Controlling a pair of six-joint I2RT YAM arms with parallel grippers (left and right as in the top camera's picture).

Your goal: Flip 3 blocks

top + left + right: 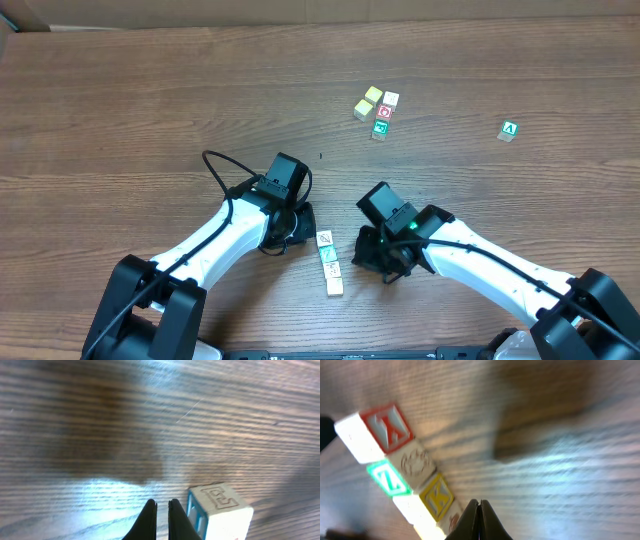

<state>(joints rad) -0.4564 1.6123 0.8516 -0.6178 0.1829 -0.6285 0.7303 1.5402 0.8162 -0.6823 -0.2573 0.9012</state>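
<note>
Blocks (329, 262): four in a short row, end to end, on the wooden table (150, 100) between the two arms, towards the robot's side. A cluster of cubes (377, 112) and a lone green cube (509, 130) lie well apart, farther back.

Step in hand, as I read it: a flip not yet begun. Nothing is gripped and no block is tilted. Cannot tell which faces count as flipped.

Left gripper (162, 506): jaws drawn almost together, empty, tips low over bare wood. One block (220, 510), embossed top and blue side, sits just beside them.

Right gripper (479, 505): jaws fully closed, empty. The row lies close by, showing red, green and yellow letter faces.

Both arms reach inward with wrists bent down, flanking the row.

Next move likely calls for one claw to open and straddle an end block, or to tip it with closed tips.
</note>
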